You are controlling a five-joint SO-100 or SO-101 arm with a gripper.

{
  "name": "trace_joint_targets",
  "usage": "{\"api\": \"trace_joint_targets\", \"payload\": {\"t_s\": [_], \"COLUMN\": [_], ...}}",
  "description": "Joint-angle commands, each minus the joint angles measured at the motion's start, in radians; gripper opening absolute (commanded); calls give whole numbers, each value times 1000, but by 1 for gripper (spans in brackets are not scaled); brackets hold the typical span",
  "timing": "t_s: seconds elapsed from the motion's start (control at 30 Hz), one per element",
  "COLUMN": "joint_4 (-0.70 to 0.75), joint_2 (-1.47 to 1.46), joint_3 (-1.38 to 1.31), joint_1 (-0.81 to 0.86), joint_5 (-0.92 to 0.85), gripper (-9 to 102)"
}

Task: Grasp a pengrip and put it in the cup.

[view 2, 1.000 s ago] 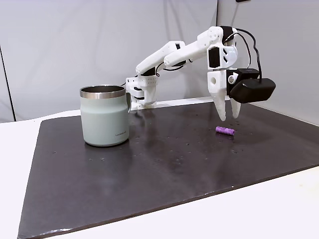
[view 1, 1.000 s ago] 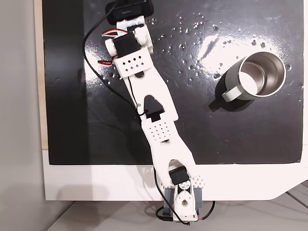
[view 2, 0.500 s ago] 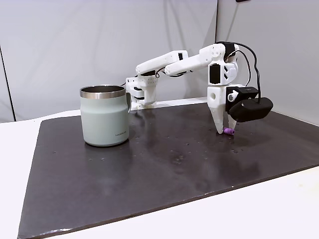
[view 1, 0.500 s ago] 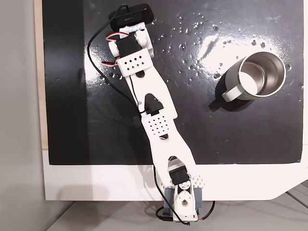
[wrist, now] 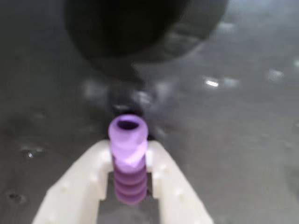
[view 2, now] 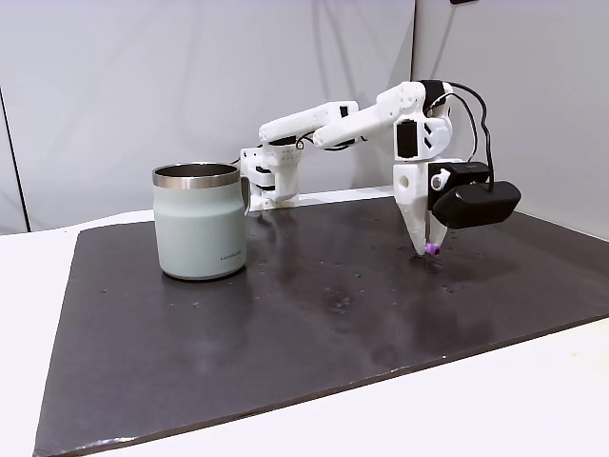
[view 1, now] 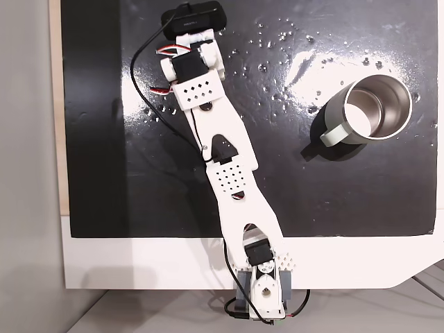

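Purple ribbed pengrip point(wrist: 127, 161) lies on the dark counter point(view 2: 285, 314) between the white gripper point(wrist: 128, 179) fingers — clenched on it, long axis toward 12 o'clock — cup point(view 2: 200, 221) well apart.

One fixed view looks straight down from above on the black mat point(view 1: 347, 194), with the arm's base point(view 1: 262, 291) at its lower edge and the cup point(view 1: 368, 109) at upper right. Another fixed view stands low at table height off the mat's far end, facing back toward the base, so the cup point(view 2: 200, 221) falls on its left; both share mat, cup and arm. The wrist view sits very near, looking between the gripper point(wrist: 130, 163) tips at the mat.
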Motion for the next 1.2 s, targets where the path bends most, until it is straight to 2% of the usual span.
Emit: {"api": "trace_joint_targets", "payload": {"t_s": [0.0,0.4,0.63,0.93,1.17], "joint_4": [5,5,3,-2,-6], "joint_2": [253,822,1052,1086,1092], "joint_3": [86,428,477,500,663], "joint_1": [44,169,370,712,862], "joint_5": [23,21,6,-23,-89], "gripper": [0,0,0,0,0]}}
